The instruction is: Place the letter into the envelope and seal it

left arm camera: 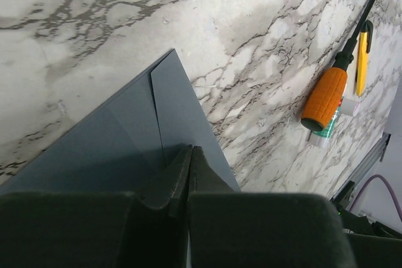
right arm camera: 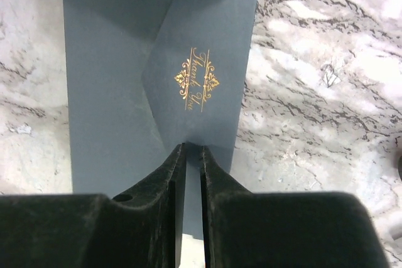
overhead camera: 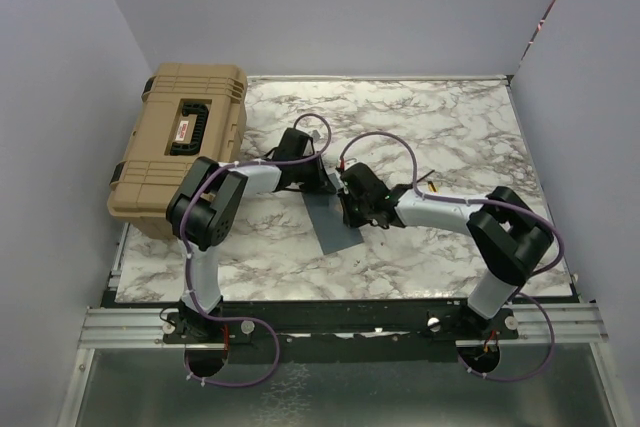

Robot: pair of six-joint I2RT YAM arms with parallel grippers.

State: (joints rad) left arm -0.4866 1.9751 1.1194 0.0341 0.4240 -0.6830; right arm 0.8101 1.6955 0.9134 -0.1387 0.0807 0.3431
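Over the envelope (right arm camera: pixel 103 105), R hand (right arm camera: pixel 193 150) has fingers nearly together w/ a thin gap, tips at the gold-printed flap (right arm camera: pixel 207 42); can't tell if it grips. L hand (left arm camera: pixel 190 152) is pressed fully together, tips on the opposite end. Envelope lies flat mid desk (overhead camera: pixel 450 117), btwn both hands.

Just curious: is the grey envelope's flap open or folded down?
Folded down: the gold-printed flap lies over the envelope body, its point toward the middle.
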